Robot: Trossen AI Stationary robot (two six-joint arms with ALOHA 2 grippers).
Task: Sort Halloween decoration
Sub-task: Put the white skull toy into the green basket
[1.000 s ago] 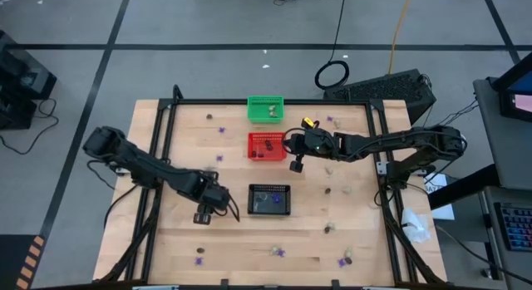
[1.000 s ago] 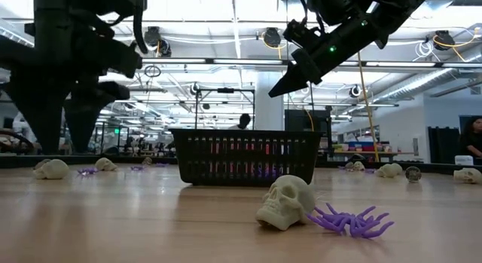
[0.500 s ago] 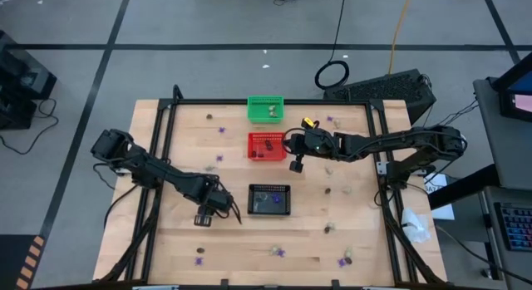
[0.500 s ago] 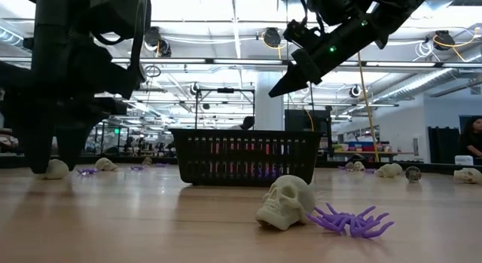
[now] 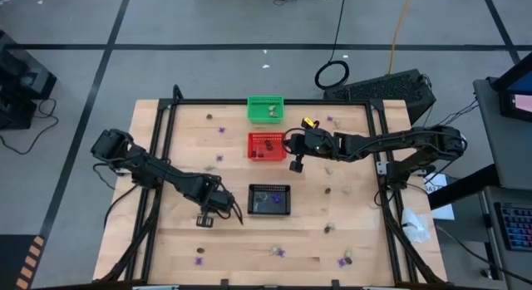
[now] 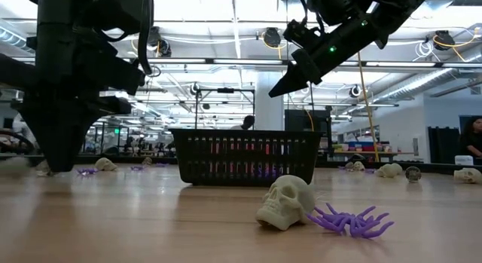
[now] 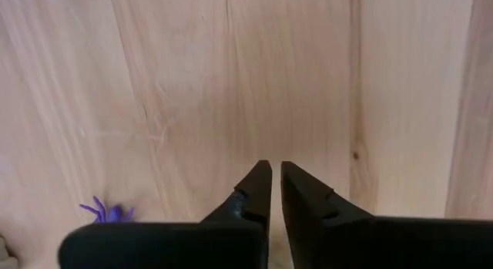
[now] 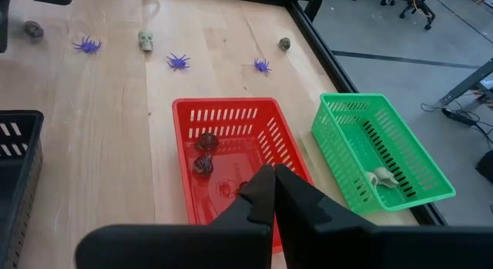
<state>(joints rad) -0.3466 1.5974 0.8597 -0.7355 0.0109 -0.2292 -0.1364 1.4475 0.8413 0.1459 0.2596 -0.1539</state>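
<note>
Tiny purple spiders (image 8: 179, 62), cream skulls (image 6: 285, 202) and brown trinkets (image 8: 203, 152) are lying scattered over the worktop (image 5: 349, 207) and in the baskets. The left claw (image 5: 204, 220) is pressing down beside the black basket (image 5: 270, 199), fingers nearly together; whether they grip anything cannot be told. The right claw (image 5: 294, 166) is hanging pinched together over the red basket (image 5: 267, 145).

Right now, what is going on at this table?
The robot is sorting tiny Halloween trinkets into baskets. The left tool is down at the wooden table, left of the black basket, its fingers nearly together; whether it holds a trinket is not visible. The right tool hangs shut beside the red basket, which holds dark pieces. The green basket holds cream ones.
</note>
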